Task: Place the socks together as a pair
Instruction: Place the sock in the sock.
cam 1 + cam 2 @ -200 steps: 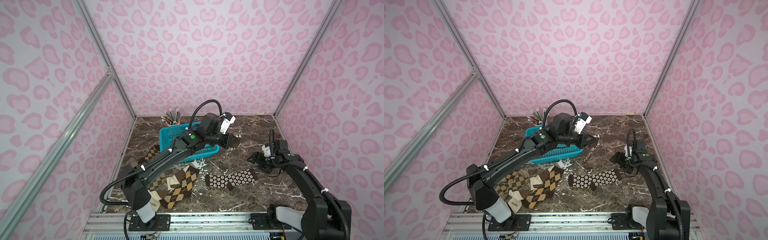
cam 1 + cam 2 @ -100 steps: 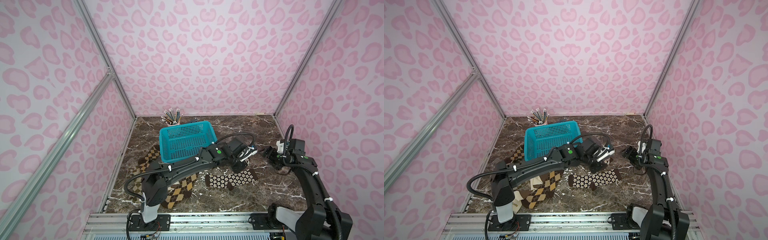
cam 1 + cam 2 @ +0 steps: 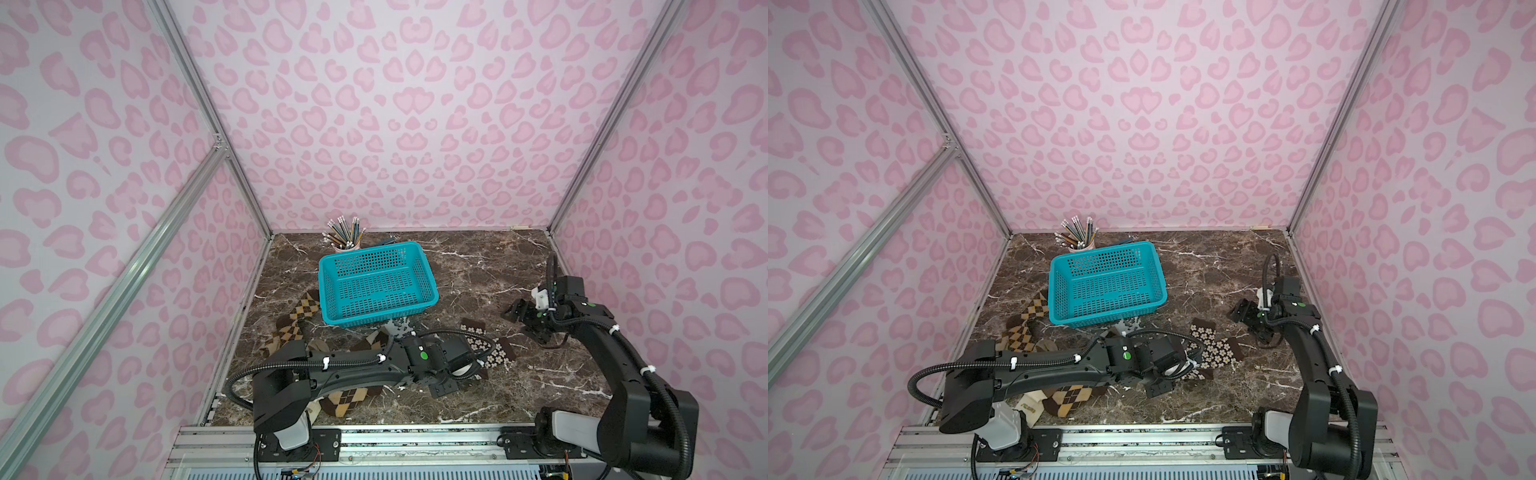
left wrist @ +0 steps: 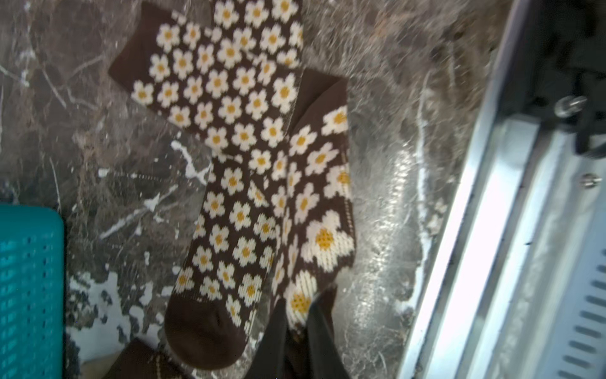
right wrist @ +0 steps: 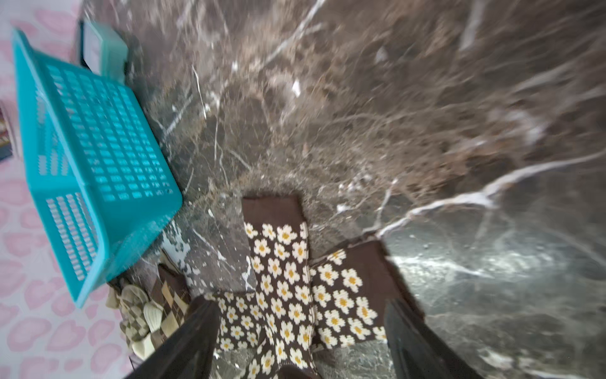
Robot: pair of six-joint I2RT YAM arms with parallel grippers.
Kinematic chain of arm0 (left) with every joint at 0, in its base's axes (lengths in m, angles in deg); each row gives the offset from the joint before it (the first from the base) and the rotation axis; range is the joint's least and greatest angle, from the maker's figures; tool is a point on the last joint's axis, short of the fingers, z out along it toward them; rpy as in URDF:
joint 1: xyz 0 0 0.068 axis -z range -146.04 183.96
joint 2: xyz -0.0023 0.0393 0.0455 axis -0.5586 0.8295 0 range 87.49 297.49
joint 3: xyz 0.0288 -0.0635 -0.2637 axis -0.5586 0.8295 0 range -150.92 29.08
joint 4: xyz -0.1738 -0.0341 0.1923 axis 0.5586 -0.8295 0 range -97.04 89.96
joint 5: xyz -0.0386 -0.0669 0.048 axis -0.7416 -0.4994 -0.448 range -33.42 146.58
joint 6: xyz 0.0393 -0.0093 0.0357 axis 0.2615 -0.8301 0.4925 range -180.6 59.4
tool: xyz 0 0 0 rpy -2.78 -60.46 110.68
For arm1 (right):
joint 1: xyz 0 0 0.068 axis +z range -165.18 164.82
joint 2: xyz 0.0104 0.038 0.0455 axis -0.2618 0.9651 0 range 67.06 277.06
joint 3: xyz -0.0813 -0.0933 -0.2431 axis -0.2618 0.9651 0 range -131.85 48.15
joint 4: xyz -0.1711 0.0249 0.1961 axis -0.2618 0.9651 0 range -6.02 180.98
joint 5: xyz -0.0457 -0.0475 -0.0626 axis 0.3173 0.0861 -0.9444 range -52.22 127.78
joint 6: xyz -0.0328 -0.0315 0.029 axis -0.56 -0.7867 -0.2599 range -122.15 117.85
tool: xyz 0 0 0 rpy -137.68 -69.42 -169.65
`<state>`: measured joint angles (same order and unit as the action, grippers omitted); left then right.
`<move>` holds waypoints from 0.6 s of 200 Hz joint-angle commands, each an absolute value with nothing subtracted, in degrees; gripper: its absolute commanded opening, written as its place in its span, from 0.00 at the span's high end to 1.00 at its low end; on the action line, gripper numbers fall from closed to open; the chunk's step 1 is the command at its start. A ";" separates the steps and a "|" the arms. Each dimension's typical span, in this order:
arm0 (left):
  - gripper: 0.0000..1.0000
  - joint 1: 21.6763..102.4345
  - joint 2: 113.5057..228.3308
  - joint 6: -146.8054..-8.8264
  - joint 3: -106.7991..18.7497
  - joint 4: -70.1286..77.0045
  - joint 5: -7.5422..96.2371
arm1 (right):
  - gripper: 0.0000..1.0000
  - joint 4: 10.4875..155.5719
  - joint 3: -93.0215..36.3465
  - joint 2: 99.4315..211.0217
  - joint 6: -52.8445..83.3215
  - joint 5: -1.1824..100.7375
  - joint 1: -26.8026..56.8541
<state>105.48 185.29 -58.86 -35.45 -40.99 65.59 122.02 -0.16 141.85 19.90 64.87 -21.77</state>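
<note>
Brown-and-tan argyle socks (image 3: 297, 320) lie well behind the left gripper, back along its arm and beside a teal basket (image 3: 374, 316). They play no part in this step. The left gripper (image 4: 296, 310) is pinched narrow on the foot end of one flowered sock (image 4: 324, 236). Cloth is visibly caught between its fingers and seems raised a little off the dark marble surface (image 4: 387, 197). Just ahead of that gripper the held sock crosses over its mate (image 4: 229, 213), which lies flat with its toe close beside the fingers. The two touch but form an X, not a stack. Further right, the right gripper (image 5: 300, 300) hangs spread wide and empty, with the crossed socks below and in front of it.

To finish well, I judge the held end should swing toward the mate's toe so the two lengths run side by side. It should then sink until the knit goes slack before the fingers part. Soft knit clings to pads, so a straight lift afterwards seems safest. The right gripper could press down on the mate's cuff if dragging threatens to shift it.
</note>
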 commanded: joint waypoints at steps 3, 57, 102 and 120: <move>0.87 105.54 185.50 -63.71 -33.02 -39.74 74.24 | 0.18 120.24 -1.32 146.15 20.86 62.56 -17.23; 0.88 104.95 185.88 -70.07 -30.19 -41.97 81.29 | 0.27 117.61 -3.17 153.44 19.01 57.41 -9.63; 0.47 104.75 182.01 -77.54 -29.25 -45.16 78.04 | 0.30 114.75 -3.17 156.88 17.04 55.11 -7.40; 0.01 104.59 178.95 -80.19 -28.79 -44.30 72.56 | 0.32 113.49 -3.29 158.05 16.29 55.32 -7.18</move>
